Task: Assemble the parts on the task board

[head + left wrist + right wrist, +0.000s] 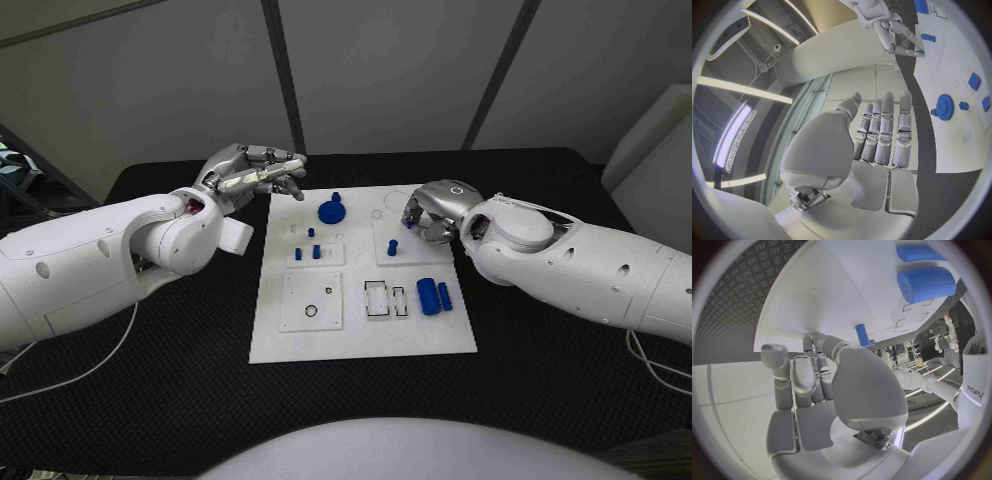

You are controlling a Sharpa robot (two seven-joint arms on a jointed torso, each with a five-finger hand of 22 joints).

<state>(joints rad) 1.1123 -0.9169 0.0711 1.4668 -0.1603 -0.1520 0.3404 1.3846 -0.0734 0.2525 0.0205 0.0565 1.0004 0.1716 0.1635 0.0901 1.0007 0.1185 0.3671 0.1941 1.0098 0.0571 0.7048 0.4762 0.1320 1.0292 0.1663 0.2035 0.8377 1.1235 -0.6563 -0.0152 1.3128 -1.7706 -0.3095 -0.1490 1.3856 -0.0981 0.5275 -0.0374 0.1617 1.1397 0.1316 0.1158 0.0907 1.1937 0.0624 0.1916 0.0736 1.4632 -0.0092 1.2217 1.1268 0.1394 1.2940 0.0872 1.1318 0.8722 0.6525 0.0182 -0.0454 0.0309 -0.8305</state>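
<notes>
My right hand [433,213] pinches a small blue part [808,344] over the white task board [361,340]. I should lift it slowly, straight. My left hand [257,172] waits open.

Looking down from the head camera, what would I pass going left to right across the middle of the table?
Left hand → blue gear → small upright blue peg → right hand, all over or beside the white task board.
</notes>
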